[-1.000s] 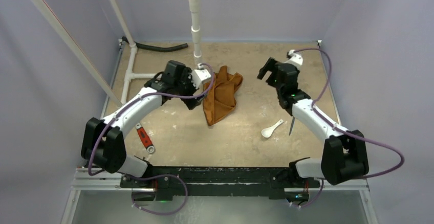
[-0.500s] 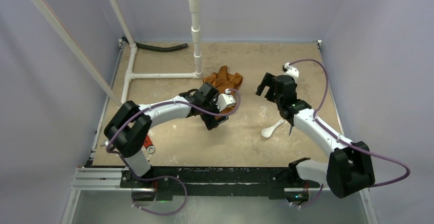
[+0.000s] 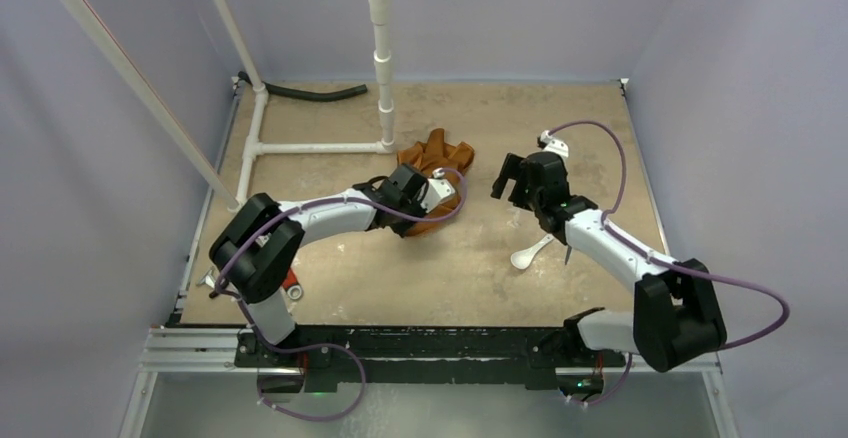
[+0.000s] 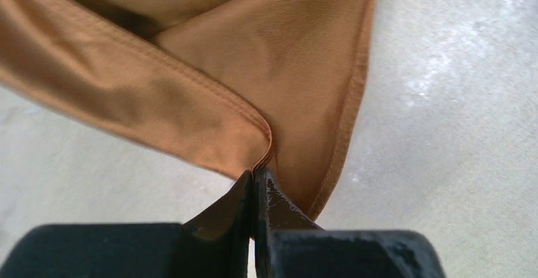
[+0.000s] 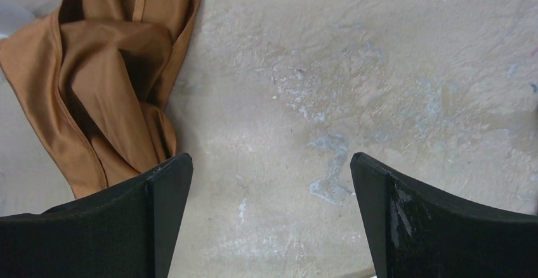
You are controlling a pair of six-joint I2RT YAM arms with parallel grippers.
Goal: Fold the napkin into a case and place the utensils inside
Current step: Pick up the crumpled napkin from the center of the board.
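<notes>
Left tool (image 4: 255, 181) is clamped tight on a hemmed fold of the crumpled rust-orange cloth napkin (image 4: 209, 68), lying on the sandy-beige counter (image 4: 457, 100); right tool (image 5: 271, 186) gapes wide, empty, near it.

The napkin (image 4: 190, 94) is rust-orange cloth with a fine ribbed weave, a soft sheen and a stitched hem. The bench (image 5: 393, 56) is matt beige, rough and mottled with pale scuffs. The left gripper (image 4: 255, 178) has black plastic jaws, matt and lightly scuffed. The spoon (image 3: 528, 252) looks like smooth white plastic.
</notes>
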